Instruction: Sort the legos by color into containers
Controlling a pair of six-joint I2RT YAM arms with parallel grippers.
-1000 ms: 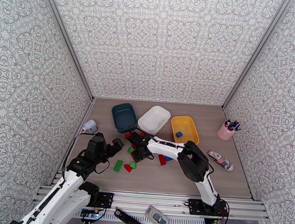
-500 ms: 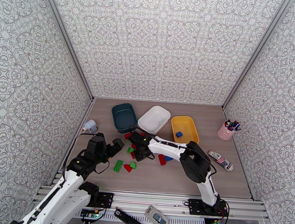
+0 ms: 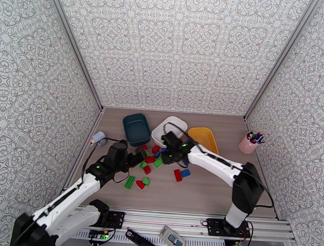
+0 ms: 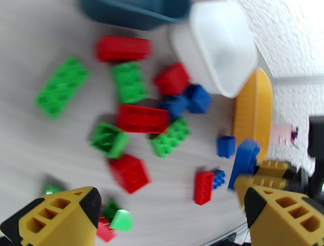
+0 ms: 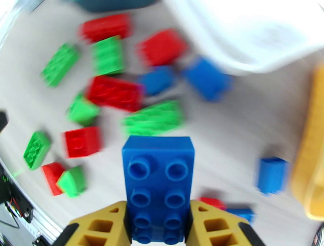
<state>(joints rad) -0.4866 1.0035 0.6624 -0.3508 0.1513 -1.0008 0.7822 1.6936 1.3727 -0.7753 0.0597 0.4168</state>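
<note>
A blue two-by-four studded plastic brick [image 5: 158,182] is clamped end-on between the yellow-tipped fingers of the right gripper [image 5: 158,226]. A second ago that gripper was down among the loose bricks just in front of the white rounded plastic tub [image 3: 173,123]. It has since been raised with the brick and carried to the tub's near right corner, so the pick can be judged done, with only the carry and the drop left.

The left gripper [image 4: 170,214] has meanwhile been brought forward. Its jaws are spread wide with nothing between them, over the bricks in front of the white tub and a little to its left.

The remaining red, green and blue plastic legos [image 3: 148,167] are scattered, unsorted, on the grey-brown table [image 3: 210,191] on the near side of the white tub.

The yellow plastic tub [image 3: 204,135] lies just right of the white tub, and the dark teal plastic tub [image 3: 136,129] just left of it. A blue brick was seen in the yellow tub a second ago, so it is judged the likely destination for the held one.

No brand, label or writing can be read anywhere — both wrist views are smeared by motion.
</note>
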